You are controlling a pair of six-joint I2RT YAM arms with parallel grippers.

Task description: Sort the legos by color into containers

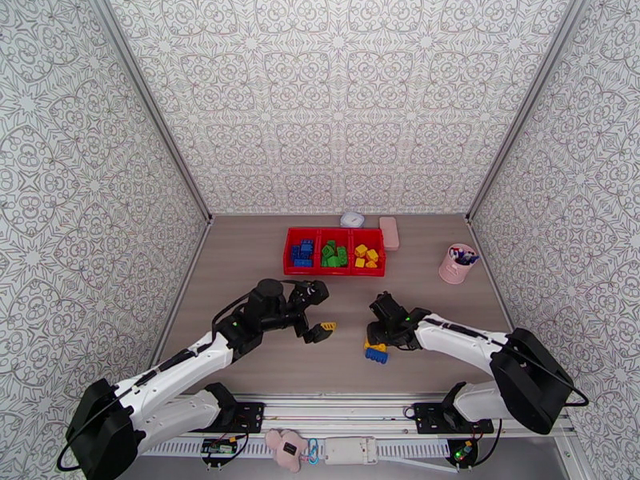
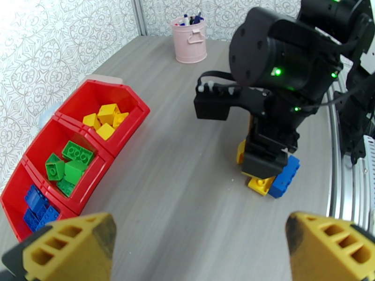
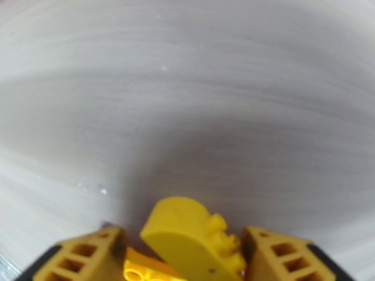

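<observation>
The containers [image 1: 334,234] form one red tray at the back of the table, with blue legos [image 1: 302,253] in the left bin, green legos [image 1: 334,254] in the middle and yellow legos [image 1: 366,256] in the right. The same tray [image 2: 136,101] lies at the left of the left wrist view. Near the front, a yellow lego [image 2: 259,184] and a blue lego [image 2: 287,175] sit together under my right gripper [image 1: 374,339]. That gripper [image 3: 183,240] is closed around a tilted yellow lego [image 3: 187,230] resting on the table. My left gripper [image 1: 324,328] hangs wide open and empty, its fingertips [image 2: 70,249] far apart.
A pink pen cup [image 1: 458,263] stands at the right, also in the left wrist view [image 2: 190,38]. Behind the tray are a pink case [image 1: 390,232] and a small round white object [image 1: 351,219]. Patterned walls close in the table on three sides.
</observation>
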